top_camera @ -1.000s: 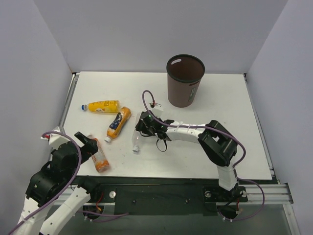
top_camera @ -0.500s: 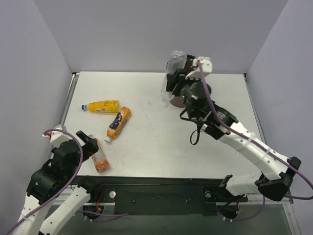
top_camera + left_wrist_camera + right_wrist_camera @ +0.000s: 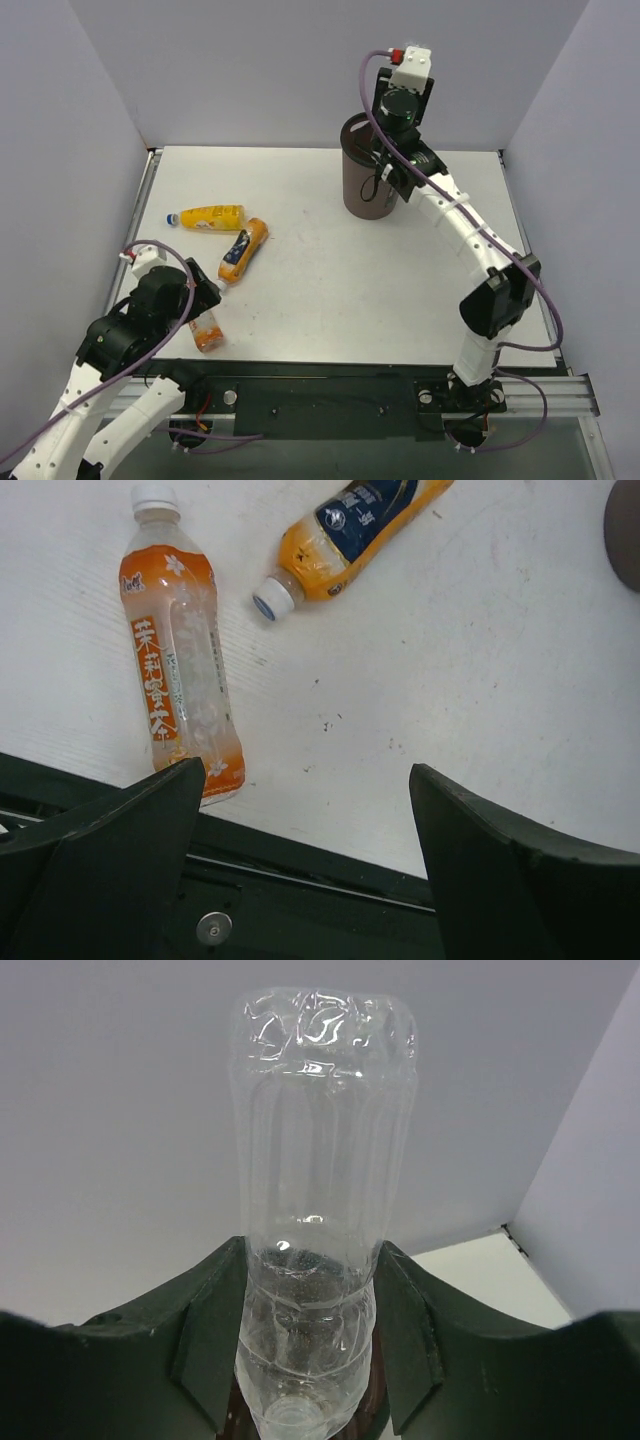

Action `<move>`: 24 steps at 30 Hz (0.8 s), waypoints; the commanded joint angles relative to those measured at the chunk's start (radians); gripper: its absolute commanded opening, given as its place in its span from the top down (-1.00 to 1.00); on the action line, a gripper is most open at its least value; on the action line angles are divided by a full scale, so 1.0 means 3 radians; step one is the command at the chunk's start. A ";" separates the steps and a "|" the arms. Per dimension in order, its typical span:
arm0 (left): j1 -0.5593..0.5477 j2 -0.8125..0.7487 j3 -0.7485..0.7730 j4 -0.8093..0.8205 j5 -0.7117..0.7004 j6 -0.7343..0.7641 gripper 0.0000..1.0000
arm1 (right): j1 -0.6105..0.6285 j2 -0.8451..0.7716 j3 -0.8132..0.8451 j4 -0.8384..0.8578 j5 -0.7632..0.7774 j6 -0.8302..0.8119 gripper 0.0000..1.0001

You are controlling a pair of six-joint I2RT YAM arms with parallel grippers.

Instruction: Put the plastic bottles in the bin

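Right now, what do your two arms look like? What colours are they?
My left arm and right arm are white tubes with chunky black joints. A thin purple cable loops along each one. The right wrist carries a small white box with a red tip. My fingers are dark, flat wedges.

white table (image 3: 330, 290) boxed in by plain pale grey walls: one on the left (image 3: 50, 150), one at the far side (image 3: 250, 70), one on the right (image 3: 590, 150). tabletop's a bit scuffed, with a few tiny dark specks (image 3: 325, 723) near the near edge. along that edge runs a black mounting strip (image 3: 330, 385) with a round silver bolt (image 3: 231, 397) in it, and a bare aluminium rail (image 3: 545, 390) at the near right.
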 commanded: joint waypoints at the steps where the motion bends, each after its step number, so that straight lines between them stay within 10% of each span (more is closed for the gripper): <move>1: -0.0001 0.0389 0.0001 0.0144 0.0320 0.0075 -0.90 | -0.0161 0.0275 0.0296 0.0156 -0.0171 0.0104 0.41; 7: -0.0001 0.0712 0.0144 -0.0045 0.0243 0.0090 -0.90 | -0.0243 0.0684 0.0583 -0.0090 -0.0187 0.0135 0.29; 10: 0.0004 0.0702 0.0164 -0.0004 0.0207 0.0085 -0.91 | -0.0263 0.0730 0.0649 -0.0233 -0.0263 0.0206 -0.55; 14: 0.0004 0.0707 0.0215 0.0042 0.0248 0.0141 -0.91 | -0.0258 0.0674 0.0629 -0.0376 -0.0330 0.0232 -0.88; 24: 0.0055 0.0513 0.0221 0.0129 0.0162 0.0050 -0.94 | 0.0328 -0.0347 -0.0280 -0.0826 -0.0555 0.0753 -0.89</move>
